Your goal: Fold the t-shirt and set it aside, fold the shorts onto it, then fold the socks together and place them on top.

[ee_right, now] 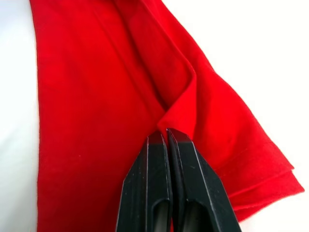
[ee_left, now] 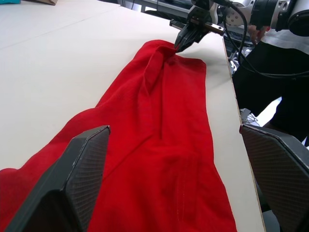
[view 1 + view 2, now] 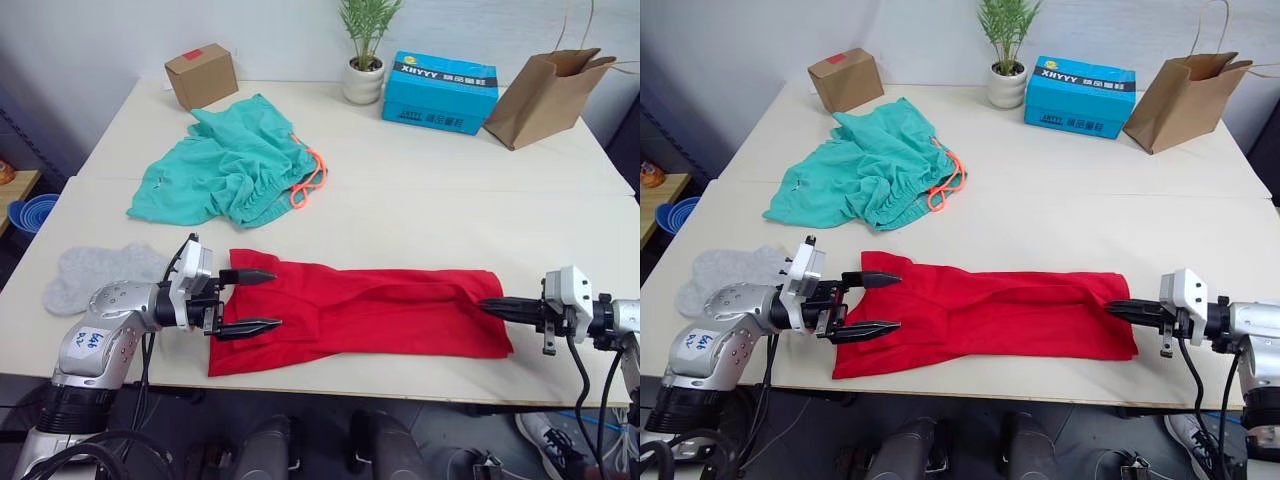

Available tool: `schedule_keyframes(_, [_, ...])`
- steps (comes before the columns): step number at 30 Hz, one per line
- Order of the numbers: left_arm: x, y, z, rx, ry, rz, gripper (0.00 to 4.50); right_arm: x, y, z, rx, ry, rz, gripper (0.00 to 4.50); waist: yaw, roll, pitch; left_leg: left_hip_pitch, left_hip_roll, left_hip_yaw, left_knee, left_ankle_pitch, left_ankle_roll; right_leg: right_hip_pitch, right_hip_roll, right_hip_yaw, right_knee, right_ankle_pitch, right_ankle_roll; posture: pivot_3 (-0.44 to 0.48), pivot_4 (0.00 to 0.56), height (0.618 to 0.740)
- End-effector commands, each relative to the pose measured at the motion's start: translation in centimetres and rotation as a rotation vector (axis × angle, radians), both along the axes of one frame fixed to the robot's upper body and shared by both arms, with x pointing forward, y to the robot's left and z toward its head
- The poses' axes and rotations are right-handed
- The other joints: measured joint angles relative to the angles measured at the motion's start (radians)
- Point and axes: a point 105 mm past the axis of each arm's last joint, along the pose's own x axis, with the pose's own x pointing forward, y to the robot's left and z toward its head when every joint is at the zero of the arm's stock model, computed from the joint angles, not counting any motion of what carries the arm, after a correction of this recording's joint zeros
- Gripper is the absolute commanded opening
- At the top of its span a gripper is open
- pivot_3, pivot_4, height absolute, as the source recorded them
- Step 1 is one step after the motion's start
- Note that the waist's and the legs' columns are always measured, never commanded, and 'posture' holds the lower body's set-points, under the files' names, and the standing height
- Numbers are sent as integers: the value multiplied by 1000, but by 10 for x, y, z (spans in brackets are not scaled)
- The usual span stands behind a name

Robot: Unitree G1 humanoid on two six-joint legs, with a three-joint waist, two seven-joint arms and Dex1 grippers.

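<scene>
From the head camera's left eye, the t-shirt (image 3: pixel 365 312) lies stretched into a long red band along the near edge of the table (image 3: pixel 450 200), already narrowed lengthwise. The left gripper (image 3: pixel 252 301) sits at the band's left end with its two black fingers spread apart, one over the cloth and one nearer the table edge, holding nothing. The right gripper (image 3: pixel 495 306) is at the band's right end, fingers drawn together at the fabric. The shorts (image 3: pixel 228 168) lie crumpled at far left, orange drawstring trailing to the right, and the socks (image 3: pixel 95 272) rest on the left, just beside the left arm.

The right eye shows the same layout — a cardboard box (image 3: pixel 845 79), potted plant (image 3: pixel 1006 48), blue box (image 3: pixel 1080 95) and paper bag (image 3: pixel 1190 98) line the far edge, well apart from the work.

In the left wrist view the open fingers frame the red cloth, and the other claw pinches a raised pucker at the opposite end.

The right wrist view confirms it: the fingers are clamped on a small fold of shirt.

The risk, as I judge it, is uneven handling — with only the right end held, a lift or pull would drag the band askew or off the near edge, and the thin pinch may slip free.
</scene>
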Motion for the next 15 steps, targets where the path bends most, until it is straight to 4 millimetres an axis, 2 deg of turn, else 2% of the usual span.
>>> schedule_keyframes(1, [1,2,5,10,-31,-2,4500,0,-5,10,64,48,-32,208,0,0,0,0,0,0,0,0,0,0,0,0,0,0,0,0,150,740])
schedule_keyframes(4, [1,3,4,13,-29,0,4500,-6,-3,11,50,88,2,1030,0,0,0,0,0,0,0,0,0,0,0,0,0,0,0,0,150,740])
schedule_keyframes(9, [0,10,6,17,-22,24,4500,-26,-8,23,2,170,33,2810,4,0,0,0,0,0,0,-1,0,0,0,0,-1,0,0,0,150,740])
schedule_keyframes(12, [-1,13,9,2,-10,44,4500,-25,-5,45,68,214,-23,3897,3,0,0,0,0,-1,0,-4,-4,0,-1,0,-1,0,0,0,150,740])
schedule_keyframes(13, [0,13,11,-7,-14,55,4500,-18,-2,58,136,201,-54,4236,0,0,0,0,0,-1,0,-4,-4,0,-1,0,-1,0,0,0,150,740])
schedule_keyframes(15, [11,13,15,-21,-31,128,4093,-8,15,82,281,198,-37,4190,-5,0,0,0,1,-1,0,-4,-4,0,-1,0,-1,0,0,0,150,740])
